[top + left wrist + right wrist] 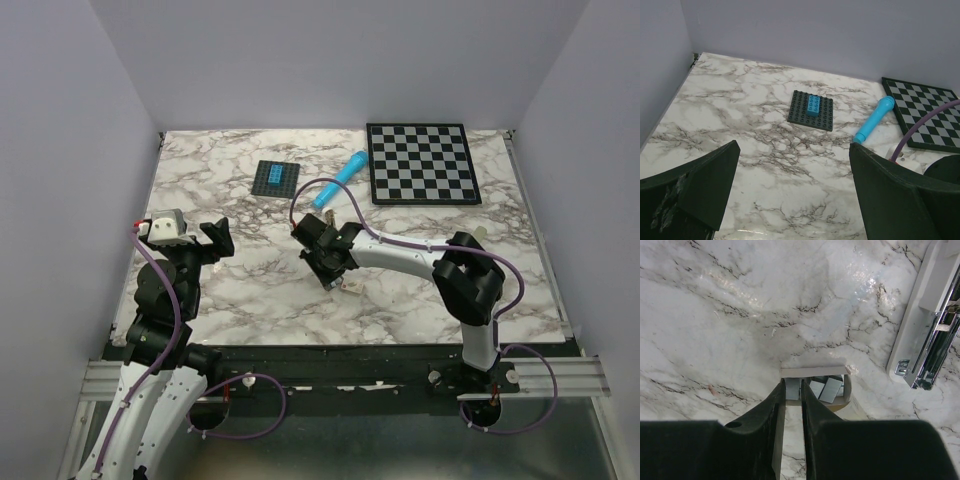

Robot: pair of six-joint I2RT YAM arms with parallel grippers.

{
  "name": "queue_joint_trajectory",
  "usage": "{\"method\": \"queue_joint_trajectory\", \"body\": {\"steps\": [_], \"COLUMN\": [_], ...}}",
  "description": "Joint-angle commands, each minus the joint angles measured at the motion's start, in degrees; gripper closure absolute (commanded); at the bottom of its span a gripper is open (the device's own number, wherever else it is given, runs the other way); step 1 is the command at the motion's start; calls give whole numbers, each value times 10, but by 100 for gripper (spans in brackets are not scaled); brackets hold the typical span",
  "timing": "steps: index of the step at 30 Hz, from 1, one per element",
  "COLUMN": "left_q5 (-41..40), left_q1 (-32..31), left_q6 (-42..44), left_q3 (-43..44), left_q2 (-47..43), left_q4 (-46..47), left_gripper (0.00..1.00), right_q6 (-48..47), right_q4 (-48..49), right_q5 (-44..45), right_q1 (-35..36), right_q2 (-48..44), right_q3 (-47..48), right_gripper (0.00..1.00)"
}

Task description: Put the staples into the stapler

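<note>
Black fingers of the right gripper (793,397), low in the centre of its wrist view, pinch a grey block of the staples (792,389) at the left end of a small cardboard box (812,371) holding more blocks. At upper right lies the stapler (922,315), opened with its rail exposed, apart from the box. Elsewhere the left gripper (794,147) hangs spread wide above the marble table (740,110), holding nothing.

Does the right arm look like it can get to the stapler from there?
Probably yes. The stapler lies open close beside the right claw, with only marble table between them. That claw looks busy pinching staples, though.
</note>
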Motion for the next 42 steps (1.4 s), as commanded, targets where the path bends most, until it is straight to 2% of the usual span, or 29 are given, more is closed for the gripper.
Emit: {"method": "queue_joint_trajectory", "body": {"steps": [1,27,42], "left_q5": [14,15,15], "left_q1": [3,3,4], "left_q6": [-5,-6,-6], "left_q3": [-6,-6,-5], "left_q2": [-6,-4,-5], "left_q4": [12,14,13], "left_gripper": [1,1,1], "right_q6": [-2,-10,-11], "right_q4": [-11,-8,-15], "right_q5": [11,-13,3], "right_q1": [4,6,7], "right_q2": [3,27,51], "right_q3": [9,9,14], "right_gripper": [74,70,70]}}
